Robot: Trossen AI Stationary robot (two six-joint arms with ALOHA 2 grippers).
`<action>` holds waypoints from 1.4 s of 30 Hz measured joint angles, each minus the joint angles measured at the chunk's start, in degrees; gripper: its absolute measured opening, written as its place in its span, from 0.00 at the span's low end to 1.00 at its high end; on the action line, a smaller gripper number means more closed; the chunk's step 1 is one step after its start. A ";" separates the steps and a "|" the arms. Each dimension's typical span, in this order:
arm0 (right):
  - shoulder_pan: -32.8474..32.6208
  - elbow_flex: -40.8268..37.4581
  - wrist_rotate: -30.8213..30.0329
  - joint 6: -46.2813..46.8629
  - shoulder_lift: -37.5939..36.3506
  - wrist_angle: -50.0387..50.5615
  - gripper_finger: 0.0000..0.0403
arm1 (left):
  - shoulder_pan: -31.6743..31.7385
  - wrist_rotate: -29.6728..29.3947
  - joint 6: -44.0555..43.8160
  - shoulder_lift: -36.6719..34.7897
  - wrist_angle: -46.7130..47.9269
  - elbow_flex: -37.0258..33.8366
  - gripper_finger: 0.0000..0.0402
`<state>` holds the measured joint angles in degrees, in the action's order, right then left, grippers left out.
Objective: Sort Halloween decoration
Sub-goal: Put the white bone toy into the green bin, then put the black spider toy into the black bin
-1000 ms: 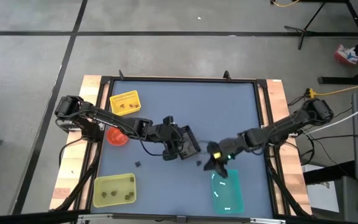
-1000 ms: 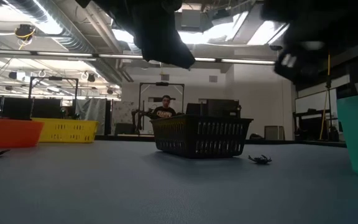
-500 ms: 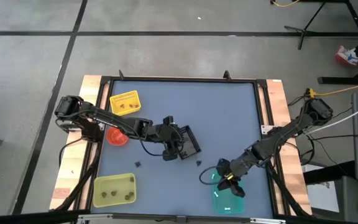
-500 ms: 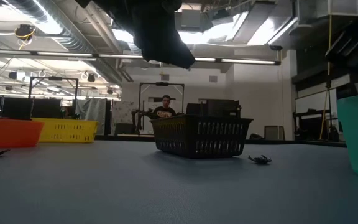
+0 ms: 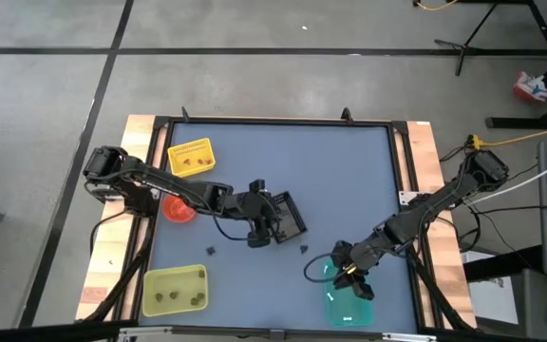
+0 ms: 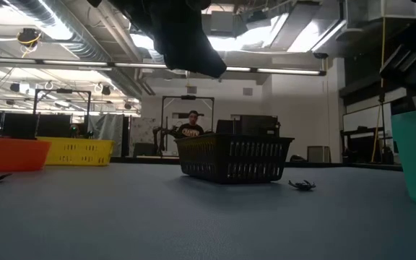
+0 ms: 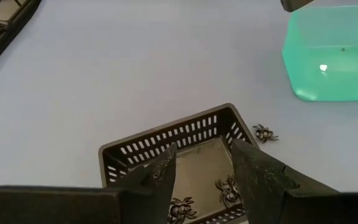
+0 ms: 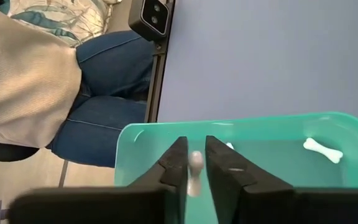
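Black spider trinkets lie in the black basket [image 7: 166, 155], under my open left gripper [image 7: 207, 168], which hovers above it and touches nothing. One more spider [image 5: 304, 249] rests on the mat beside the basket, and another [image 5: 211, 252] lies further left. My right gripper [image 8: 196, 163] hangs over the teal container [image 8: 253, 146], letting go of a small white bone-shaped trinket [image 8: 195, 168]. A white bone [image 8: 322, 150] lies on the container's floor. My right gripper is releasing the white bone-shaped trinket from between its two fingers, and one knobbed end [image 8: 195, 160] shows at the fingertips. The fingers slant down toward the table's near edge. The trinket is over the teal container's open top.
A yellow container [image 5: 190, 157] stands at the far left, an orange one [image 5: 179, 207] below it, and a yellow-green one [image 5: 174, 290] at the near left. A seated person [image 8: 55, 81] is just beyond the near edge. Bare mat fills the far half.
My right gripper has swung from the mat beside the loose spider toward the table's near edge and turned, and now it stands over the teal container. For the last half second it has kept still there. The left arm has not moved.
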<state>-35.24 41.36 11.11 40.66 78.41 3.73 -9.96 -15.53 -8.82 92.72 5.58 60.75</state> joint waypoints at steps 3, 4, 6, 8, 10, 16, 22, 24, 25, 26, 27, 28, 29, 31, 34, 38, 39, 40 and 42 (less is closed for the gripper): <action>0.00 0.00 -0.04 0.00 0.00 -0.02 0.23 | 0.01 0.00 0.00 0.00 0.00 0.00 0.35; 0.00 0.00 -0.07 0.00 0.00 -0.02 0.26 | 0.01 0.00 0.00 0.00 0.00 0.00 0.35; 0.00 0.00 -0.09 0.00 0.00 -0.02 0.31 | 0.01 0.00 0.00 0.00 0.00 0.00 0.35; 0.00 0.00 -0.11 0.00 0.00 -0.02 0.36 | 0.01 0.00 0.00 0.00 0.00 0.00 0.35; 0.00 0.00 -0.11 -0.01 0.00 -0.02 0.40 | 0.01 0.00 0.00 0.00 0.00 0.00 0.35; 0.00 0.00 -0.15 0.00 0.00 -0.04 0.45 | -0.25 0.02 -2.21 -0.43 0.71 0.00 0.35; 0.00 0.00 -0.17 -0.02 -0.02 0.53 0.45 | -2.15 3.64 -8.94 -3.65 8.04 0.00 0.35; 0.00 0.00 -0.19 -0.02 -0.02 0.82 0.45 | -3.13 6.07 -13.02 -5.04 13.00 -0.01 0.35; 0.00 0.00 -0.20 -0.02 -0.02 0.78 0.45 | -3.59 7.17 -15.30 -5.27 14.78 -0.02 0.35; 0.00 0.00 -0.20 -0.02 -0.02 0.61 0.45 | -4.09 8.32 -17.43 -5.33 16.17 0.03 0.35; 0.00 0.00 -0.20 -0.02 -0.02 0.61 0.45 | -4.82 9.43 -19.34 -5.53 18.68 0.06 0.35; 0.00 0.00 -0.33 -0.02 -0.02 0.63 0.45 | -5.60 10.52 -21.14 -5.63 21.84 -0.04 0.35; 0.00 0.00 -0.91 -0.04 -0.02 0.62 0.45 | -6.30 11.89 -22.77 -5.70 24.24 -0.07 0.35; 0.00 0.00 -2.81 -0.11 -0.02 0.63 0.45 | -7.90 14.07 -26.24 -5.72 28.90 0.02 0.35; 0.00 0.00 -5.58 -0.10 -0.02 0.62 0.45 | -10.14 15.36 -31.31 -5.70 36.68 -0.04 0.35; 0.00 0.00 -7.71 -0.09 -0.02 0.63 0.45 | -13.65 15.16 -36.31 -5.70 44.24 -0.04 0.35; 0.00 0.00 -8.18 -0.09 -0.02 0.64 0.45 | -14.54 14.79 -37.24 -5.71 45.14 -0.04 0.35; 0.00 0.00 -8.62 -0.09 -0.02 0.66 0.45 | -15.32 14.09 -37.61 -5.70 45.95 -0.04 0.35; 0.00 0.00 -9.48 -0.09 -0.02 0.63 0.45 | -17.04 12.25 -37.72 -5.70 46.34 -0.04 0.35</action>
<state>-35.24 41.36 1.63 40.57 78.39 4.36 -27.00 -3.28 -46.54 87.02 51.93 60.71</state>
